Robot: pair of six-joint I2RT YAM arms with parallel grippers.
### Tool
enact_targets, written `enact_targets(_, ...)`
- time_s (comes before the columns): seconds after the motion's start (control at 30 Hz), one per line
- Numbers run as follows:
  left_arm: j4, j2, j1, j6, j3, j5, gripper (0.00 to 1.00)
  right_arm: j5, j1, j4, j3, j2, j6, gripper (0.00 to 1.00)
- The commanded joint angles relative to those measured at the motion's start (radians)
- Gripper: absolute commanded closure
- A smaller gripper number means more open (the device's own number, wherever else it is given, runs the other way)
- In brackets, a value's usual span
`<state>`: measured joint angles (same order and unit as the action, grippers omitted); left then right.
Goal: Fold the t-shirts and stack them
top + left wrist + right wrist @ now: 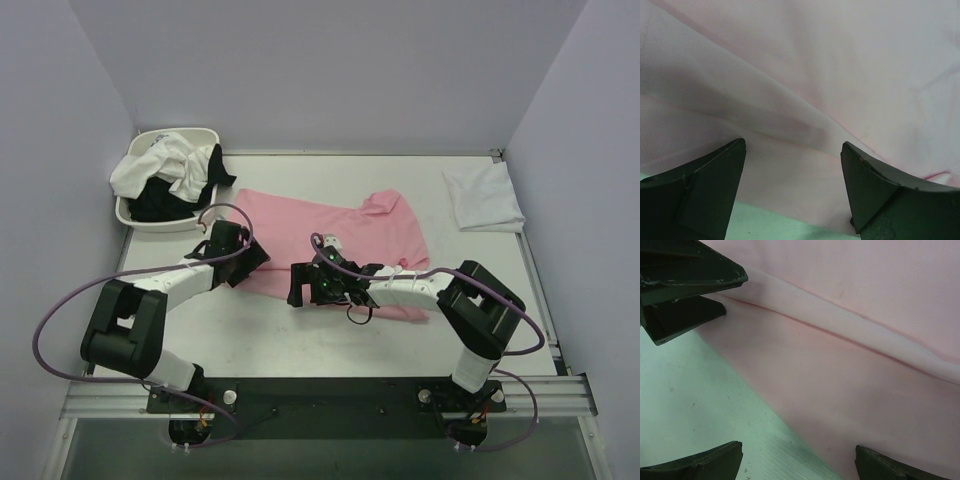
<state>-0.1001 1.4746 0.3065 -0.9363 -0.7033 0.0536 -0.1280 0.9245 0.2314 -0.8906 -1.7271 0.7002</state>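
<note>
Pink shirt: plain light pink cotton t-shirt spread mid-table, near hem creased into a raised fold
Left gripper: jaws wide, holding nothing, over the shirt's near-left edge
Right gripper: jaws fully apart, empty, at the near hem
Other shirts: folded white t-shirt far right; white and black t-shirts heaped in white oval plastic basin far left
Open room: white tabletop shows between hem and arm bases

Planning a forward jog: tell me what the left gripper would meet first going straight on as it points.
The pink t-shirt: its raised fold lies directly ahead of the open left gripper, though how near is unclear.
</note>
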Motion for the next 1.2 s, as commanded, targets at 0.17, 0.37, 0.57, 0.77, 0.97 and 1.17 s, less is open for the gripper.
enact_targets(0.17,0.086,0.084,0.011,-0.012,-0.042,-0.005,0.13,-0.025,0.016,-0.144,0.067,-0.069,0.018,0.0)
enact_targets(0.37,0.086,0.131,0.009,-0.004,-0.091,0.003,0.13,-0.027,0.017,-0.139,0.076,-0.072,0.018,0.0)
enact_targets(0.57,0.065,0.127,0.009,0.001,-0.128,0.006,0.13,-0.025,0.017,-0.135,0.081,-0.074,0.016,0.0)
enact_targets(0.77,0.034,0.102,0.009,0.007,-0.151,0.009,0.13,-0.028,0.016,-0.126,0.093,-0.075,0.018,0.0)
enact_targets(0.97,0.025,0.092,0.011,0.005,-0.157,0.009,0.14,-0.028,0.016,-0.13,0.091,-0.069,0.015,0.0)
enact_targets(1.17,0.031,0.113,0.011,0.004,-0.165,0.009,0.13,-0.027,0.017,-0.138,0.088,-0.065,0.012,0.0)
